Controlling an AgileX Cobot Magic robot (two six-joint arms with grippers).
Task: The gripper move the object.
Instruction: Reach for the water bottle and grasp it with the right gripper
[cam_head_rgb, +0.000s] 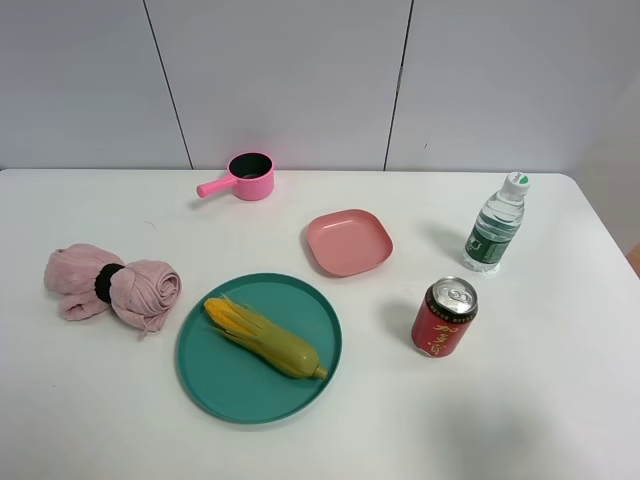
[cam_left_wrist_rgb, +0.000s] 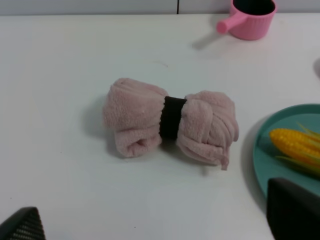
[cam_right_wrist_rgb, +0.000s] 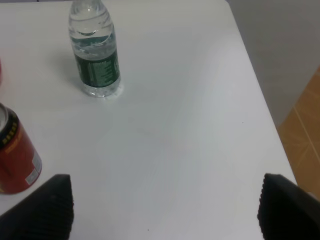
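The clear water bottle (cam_head_rgb: 497, 226) with a green label and white cap stands upright at the right of the white table, behind the red drink can (cam_head_rgb: 444, 317). It also shows in the right wrist view (cam_right_wrist_rgb: 95, 52), ahead of my right gripper (cam_right_wrist_rgb: 165, 210) and apart from it. That gripper's black fingertips (cam_right_wrist_rgb: 45, 207) stand wide apart and hold nothing. My left gripper (cam_left_wrist_rgb: 157, 222) is open and empty too, with a rolled pink towel (cam_left_wrist_rgb: 170, 120) in front of it. Neither arm shows in the exterior high view.
A teal plate (cam_head_rgb: 215, 375) holding a corn cob (cam_head_rgb: 265, 337) lies at front centre. A pink square dish (cam_head_rgb: 347, 241) sits mid-table, a pink saucepan (cam_head_rgb: 245, 177) at the back, the pink towel (cam_head_rgb: 112, 284) at left. The table's right edge (cam_right_wrist_rgb: 260, 100) is near the bottle.
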